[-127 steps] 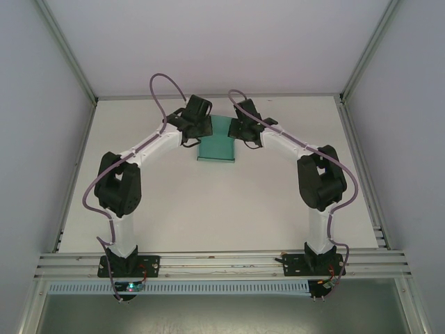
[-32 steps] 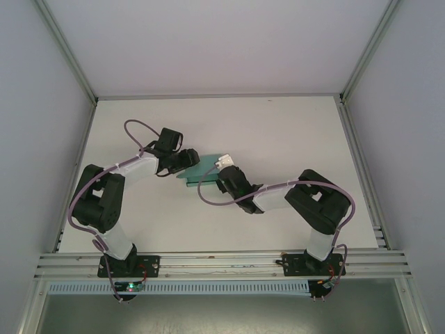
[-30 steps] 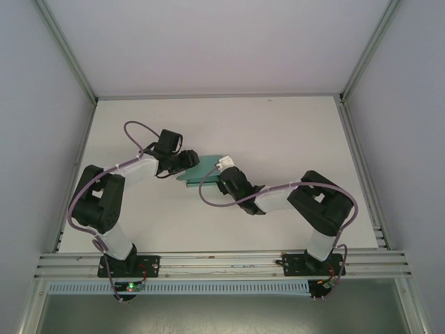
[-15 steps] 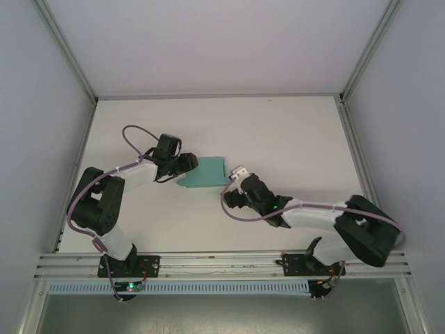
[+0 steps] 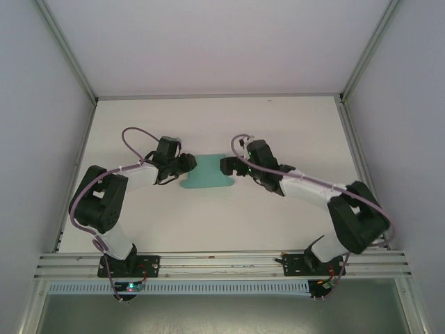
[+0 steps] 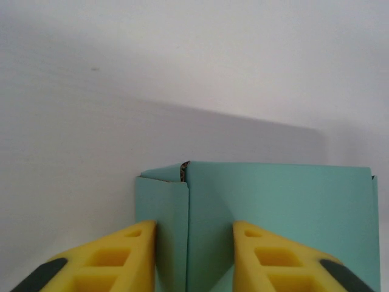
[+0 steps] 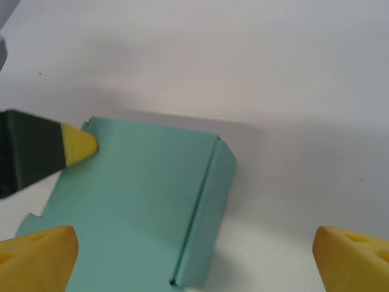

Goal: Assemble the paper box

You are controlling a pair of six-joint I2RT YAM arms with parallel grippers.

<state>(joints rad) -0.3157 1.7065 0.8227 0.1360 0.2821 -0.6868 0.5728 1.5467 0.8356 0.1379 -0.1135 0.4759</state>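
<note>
Box: the teal card box (image 5: 208, 175) lies on the white table (image 5: 292, 125), about midway left to right, between the two grippers. From the right wrist it looks mostly flat, with a narrow folded strip along one side (image 7: 140, 207).

Left arm: elbow folded back at the left, forearm running low to the right. The left gripper (image 5: 188, 164) meets the box's left end. Its yellow fingers stand narrow, astride a folded corner of the card (image 6: 194, 228); whether they actually pinch it cannot be told. One fingertip (image 7: 79, 146) touches the box's far corner.

Right arm: elbow out to the right, forearm stretched left. The right gripper (image 5: 227, 166) sits at the box's right end, jaws spread wide and holding nothing (image 7: 194, 234).
</note>
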